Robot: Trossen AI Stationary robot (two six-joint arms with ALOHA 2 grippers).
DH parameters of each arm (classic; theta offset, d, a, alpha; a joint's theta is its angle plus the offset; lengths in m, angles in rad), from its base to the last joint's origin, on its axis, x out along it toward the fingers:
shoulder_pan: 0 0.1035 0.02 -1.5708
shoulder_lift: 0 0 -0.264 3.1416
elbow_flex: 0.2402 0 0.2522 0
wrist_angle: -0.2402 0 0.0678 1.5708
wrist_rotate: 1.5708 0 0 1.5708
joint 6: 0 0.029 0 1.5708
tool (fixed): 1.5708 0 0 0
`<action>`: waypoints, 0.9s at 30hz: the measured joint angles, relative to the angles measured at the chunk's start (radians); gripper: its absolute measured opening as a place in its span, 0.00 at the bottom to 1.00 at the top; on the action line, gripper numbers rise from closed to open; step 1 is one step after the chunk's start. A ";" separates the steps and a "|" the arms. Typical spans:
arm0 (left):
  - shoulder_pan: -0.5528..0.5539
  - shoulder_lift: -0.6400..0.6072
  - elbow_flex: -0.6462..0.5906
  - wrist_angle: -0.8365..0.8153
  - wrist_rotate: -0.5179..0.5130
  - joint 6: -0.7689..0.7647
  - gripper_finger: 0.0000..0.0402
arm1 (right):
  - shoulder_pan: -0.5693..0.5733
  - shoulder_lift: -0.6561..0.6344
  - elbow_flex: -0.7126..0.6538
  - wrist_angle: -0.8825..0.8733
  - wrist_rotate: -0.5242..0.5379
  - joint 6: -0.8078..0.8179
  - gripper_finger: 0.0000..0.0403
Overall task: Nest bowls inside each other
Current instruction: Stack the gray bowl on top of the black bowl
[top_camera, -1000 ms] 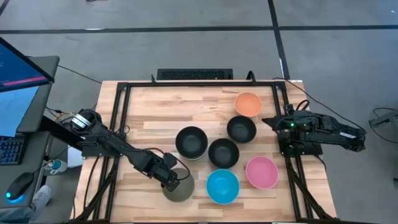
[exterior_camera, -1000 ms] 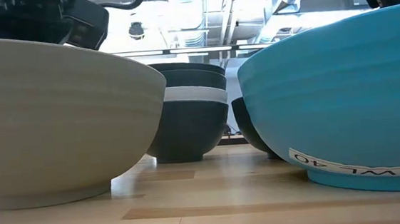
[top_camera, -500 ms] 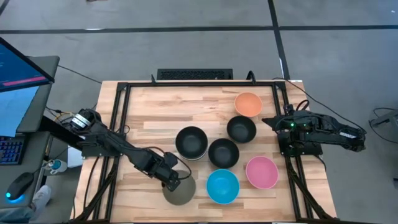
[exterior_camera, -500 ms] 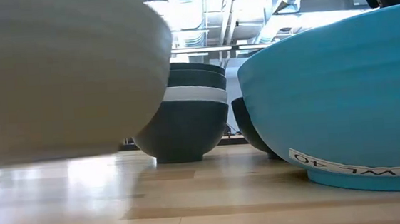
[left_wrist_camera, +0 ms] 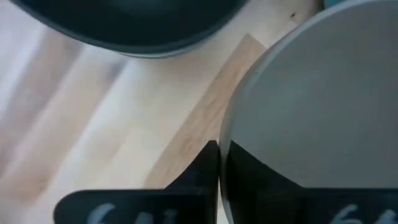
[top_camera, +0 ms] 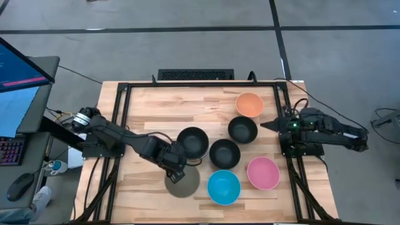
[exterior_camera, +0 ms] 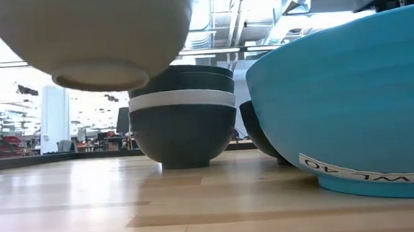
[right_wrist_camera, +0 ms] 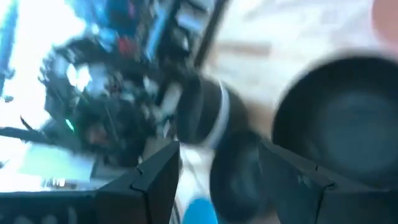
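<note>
My left gripper (top_camera: 175, 170) is shut on the grey-olive bowl (top_camera: 184, 182), which hangs above the table's near left part; the low view shows its foot (exterior_camera: 100, 78) clear of the wood. Just beyond it stands a stack of black bowls with a white one in it (top_camera: 192, 142) (exterior_camera: 184, 125). Two single black bowls (top_camera: 225, 153) (top_camera: 242, 129), the orange bowl (top_camera: 250, 104), the pink bowl (top_camera: 262, 173) and the bright blue bowl (top_camera: 224, 187) rest on their feet. My right gripper (top_camera: 265, 124) is open and empty at the table's right edge. My left gripper holds the grey-olive bowl by its rim (left_wrist_camera: 226, 149), on the side toward the table's left. One finger (left_wrist_camera: 208, 169) is outside the wall and the other inside the bowl. The fingers come from above, slanting down. The bowl is lifted clear, mouth up, roughly level.
Black rails (top_camera: 122, 125) (top_camera: 289, 156) run along the table's left and right sides. Bare wood (top_camera: 150, 106) lies at the far left. A monitor (top_camera: 19, 81) stands beyond the table's left edge.
My left gripper has risen and gone a little toward the table's far edge, holding the grey-olive bowl. The bowl stood on the table a second ago and now hangs clear of it, closer to the black stack.
</note>
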 joint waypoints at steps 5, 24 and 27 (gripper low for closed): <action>0.052 0.000 0.072 -0.122 0.000 0.076 0.00 | 0.045 0.116 -0.001 -0.086 -0.128 0.047 0.60; 0.299 0.000 0.260 -0.187 -0.027 0.379 0.00 | 0.370 0.330 0.169 -0.006 -0.031 0.000 0.60; 0.355 0.000 0.264 -0.184 -0.034 0.409 0.00 | 0.387 0.331 0.169 -0.005 -0.005 0.021 0.60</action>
